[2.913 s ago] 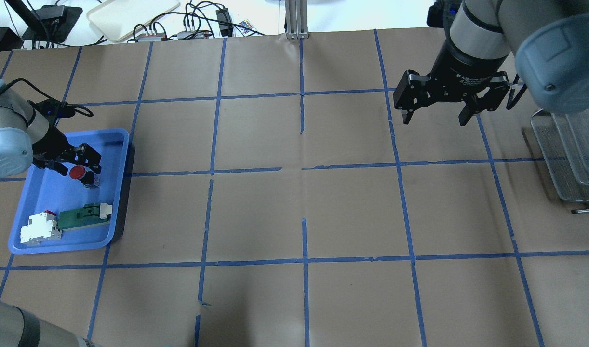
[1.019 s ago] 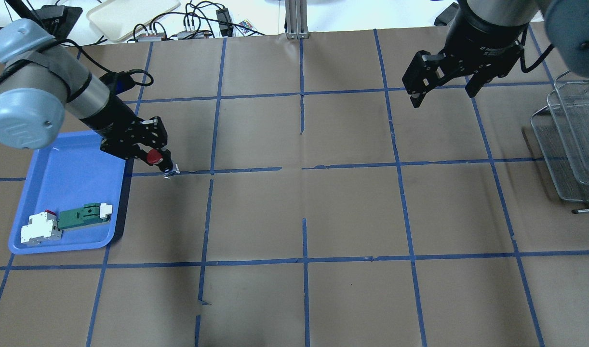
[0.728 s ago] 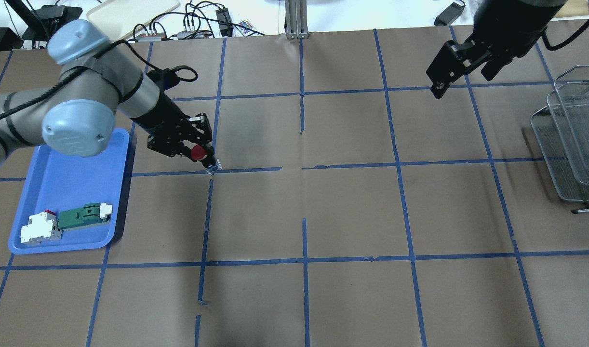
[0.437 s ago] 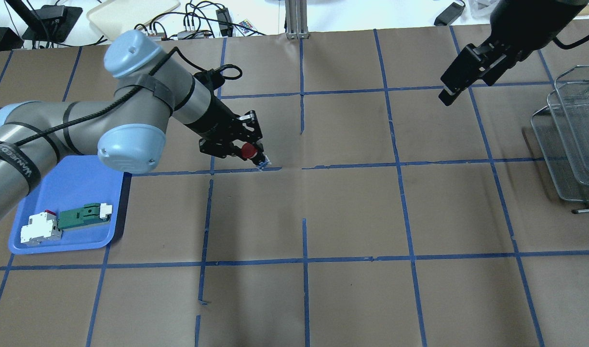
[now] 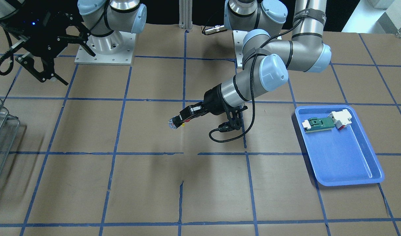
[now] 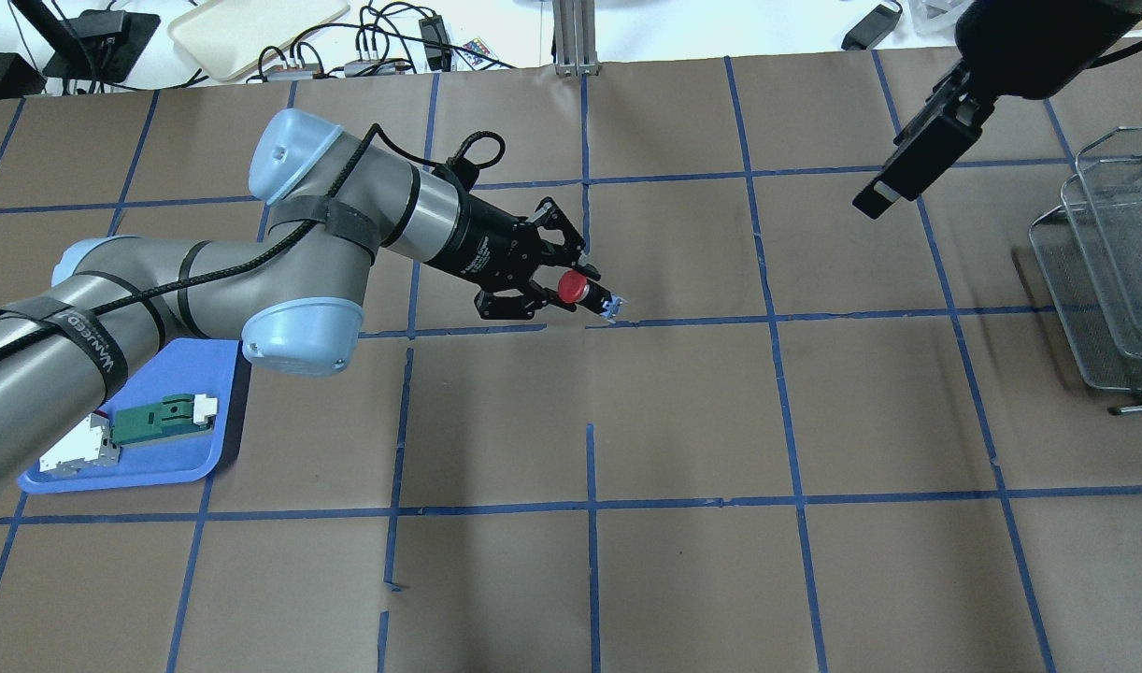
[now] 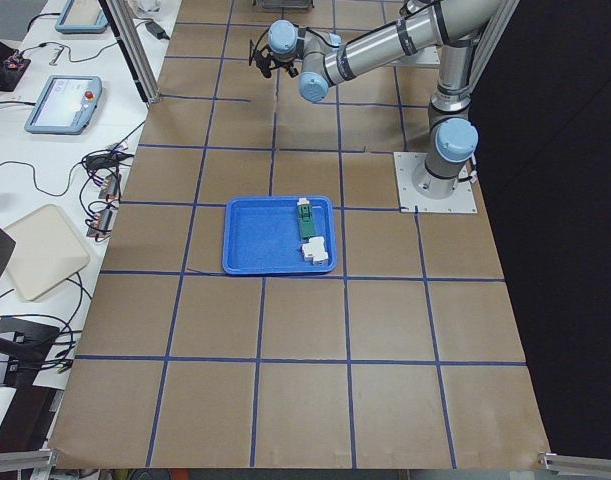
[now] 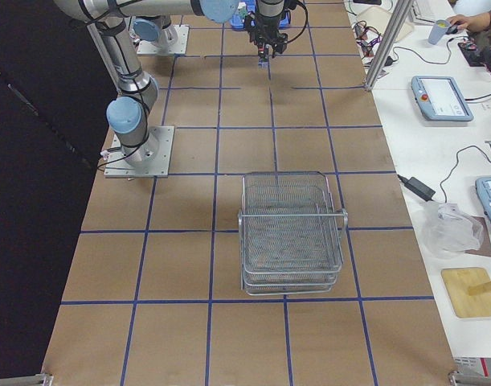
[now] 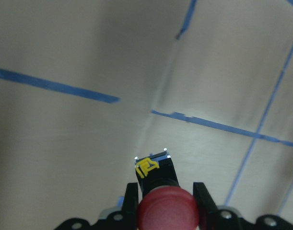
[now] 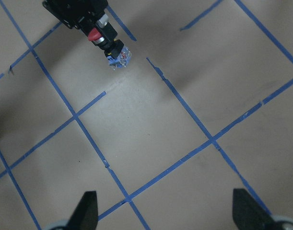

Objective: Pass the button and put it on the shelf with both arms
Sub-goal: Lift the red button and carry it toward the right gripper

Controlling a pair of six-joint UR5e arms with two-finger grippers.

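Note:
The button [image 6: 574, 288], red cap on a black body, is held in my left gripper [image 6: 564, 279] above the middle of the table. It points to the right, base outwards. In the left wrist view the red cap [image 9: 165, 211] sits between the two fingers [image 9: 131, 200]. The right wrist view shows the button [image 10: 102, 37] from above, far off. My right gripper [image 10: 168, 216] is open and empty, high over the far right of the table [image 6: 893, 182]. The wire shelf [image 6: 1108, 271] stands at the right edge, apart from both grippers.
A blue tray [image 6: 202, 465] at the left holds a green board [image 6: 160, 418] and a white block [image 6: 80, 444]. My left arm stretches over the tray's far side. Blue tape lines grid the brown table. Cables and a tray lie beyond the far edge.
My left gripper lifted the button out of the blue tray and carried it right to the table's middle. My right gripper rose and turned edge-on.

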